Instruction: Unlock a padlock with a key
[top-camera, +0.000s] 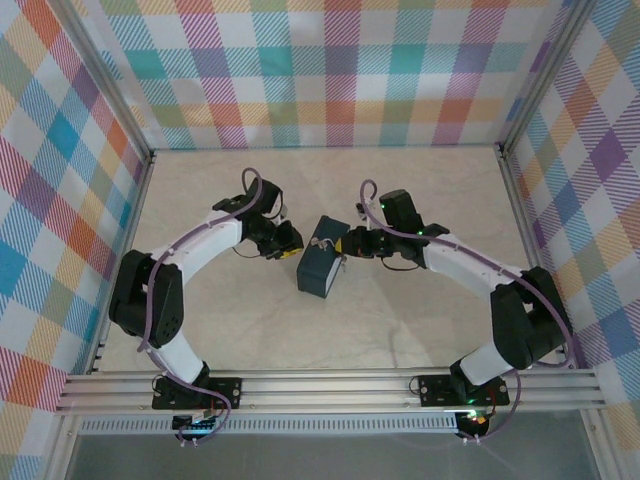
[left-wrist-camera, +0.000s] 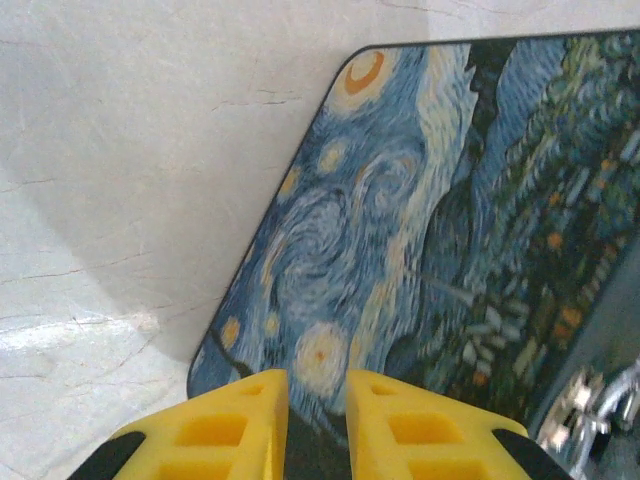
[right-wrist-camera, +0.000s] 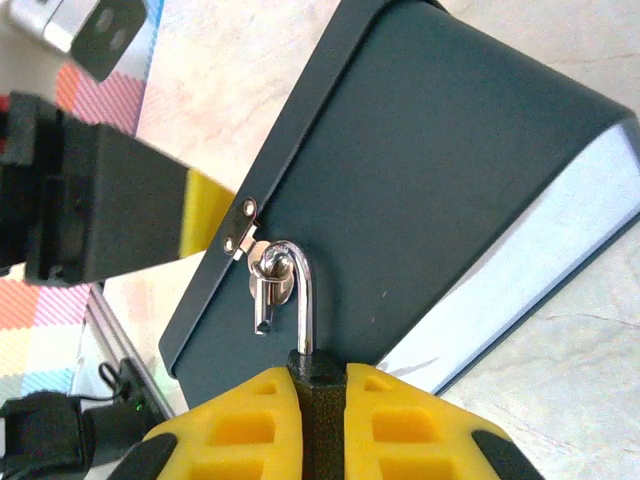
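The right pincer is clamped on the dark body of the tiny silvery-shackled padlock, which hangs from the hasp of the blue-yellow swirl-painted rectangular tin on the pale marbled worktop. A slim silvery key dangles beside the shackle. The left pincer is narrow and sits at the tin's edge; it grips nothing. The lock looks steadied, so next the key likely needs grasping and aligning with the keyhole.

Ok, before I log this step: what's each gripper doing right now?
Left gripper: partly closed and empty, by the edge of the tin.
Right gripper: closed on the body of the padlock.
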